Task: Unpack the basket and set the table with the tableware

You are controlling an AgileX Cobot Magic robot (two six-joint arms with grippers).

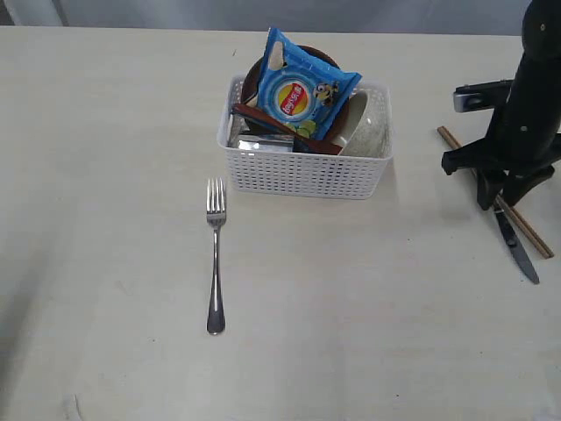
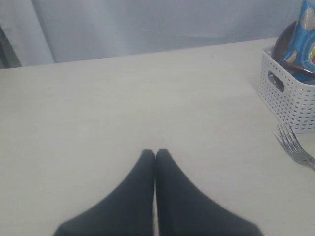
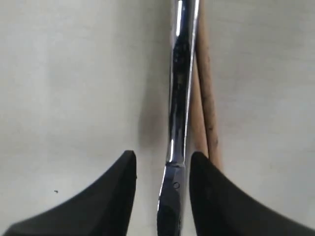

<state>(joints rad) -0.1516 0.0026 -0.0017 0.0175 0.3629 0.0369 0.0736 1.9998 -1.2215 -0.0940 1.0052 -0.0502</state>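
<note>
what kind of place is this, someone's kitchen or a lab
Likely a robot test setup, not a home: a white basket and a fork on a bare table, a plain grey backdrop, and the black right gripper over a knife.

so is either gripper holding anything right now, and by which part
Nothing is held. The right gripper stands open astride the knife, not clamped on it; the left gripper is shut and empty.

We see right arm at right edge of exterior view, black, wrist turned down toward table. Right gripper low over table, jaws apart, dark fingertips spread. Left gripper: we see jaws pressed together, tips touching, pointing forward above table.
</note>
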